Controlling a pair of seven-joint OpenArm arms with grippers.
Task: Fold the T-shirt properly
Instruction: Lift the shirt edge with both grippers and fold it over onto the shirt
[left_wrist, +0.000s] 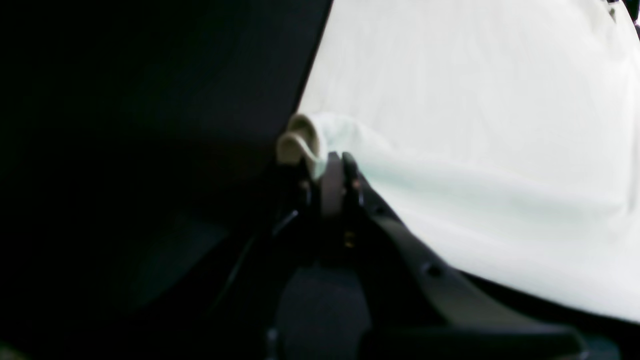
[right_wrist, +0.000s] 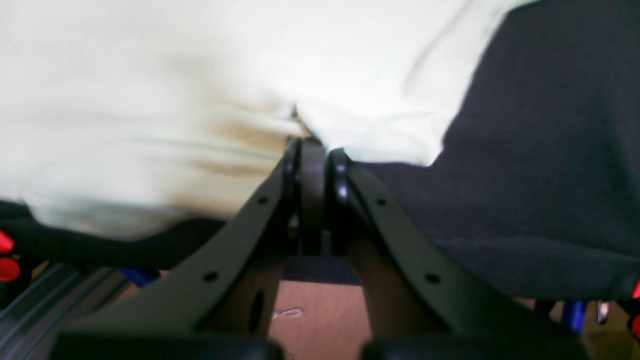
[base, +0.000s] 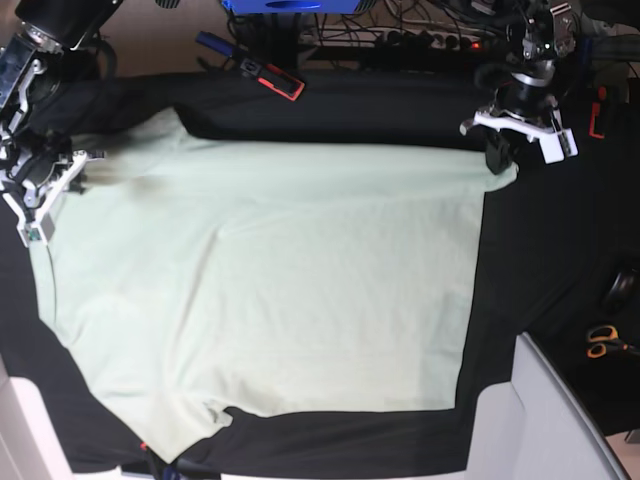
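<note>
The pale mint-green T-shirt is spread out on the black tablecloth, with its far edge held up by both my grippers. In the base view my left gripper is at the shirt's far right corner, and my right gripper is at its far left edge. Close up, the left gripper is shut, pinching a bunched corner of the T-shirt that lifts off the cloth. The right gripper is shut too, with the edge of the T-shirt wrinkling between its fingers.
Orange-handled scissors and a dark round object lie at the right edge. A grey-white box stands at the near right corner. A red-and-black tool and cables lie along the far edge.
</note>
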